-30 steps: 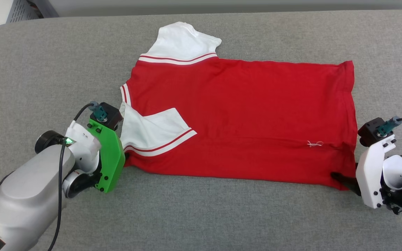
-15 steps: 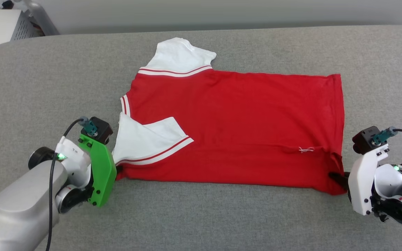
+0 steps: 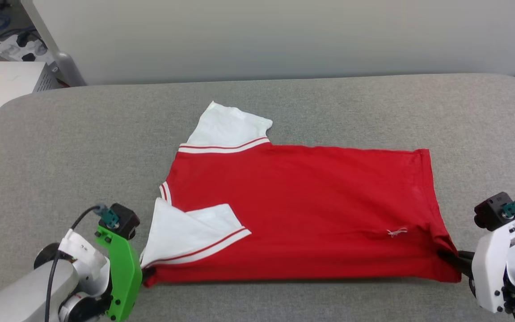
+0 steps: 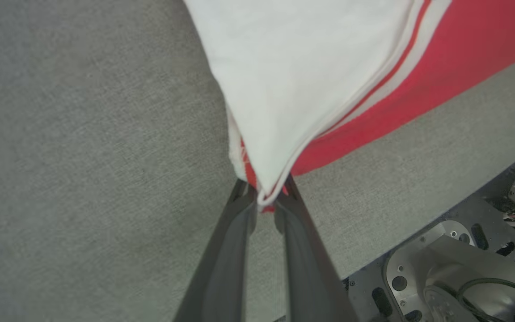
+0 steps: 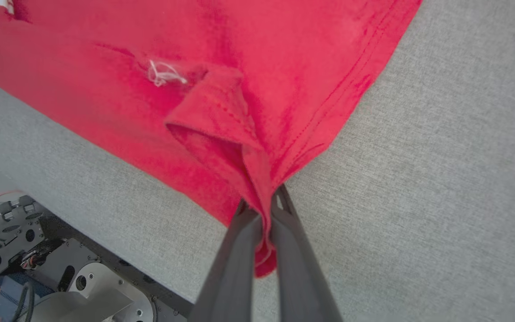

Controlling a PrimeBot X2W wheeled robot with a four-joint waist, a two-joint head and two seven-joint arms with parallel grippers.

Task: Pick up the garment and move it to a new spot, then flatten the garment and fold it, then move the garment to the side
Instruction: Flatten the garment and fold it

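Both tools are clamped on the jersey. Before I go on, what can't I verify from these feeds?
Underside of the jersey: head view, pressed against the grey surface.
Tips of the left tool: head view, behind its green housing.
White thread: too small to trace in head view, tangled in right wrist view.
Layers pinched by the right tool: bunched hem hides them.

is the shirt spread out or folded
Mostly spread: the shirt lies flat, only its near side and sleeve folded over onto the body.
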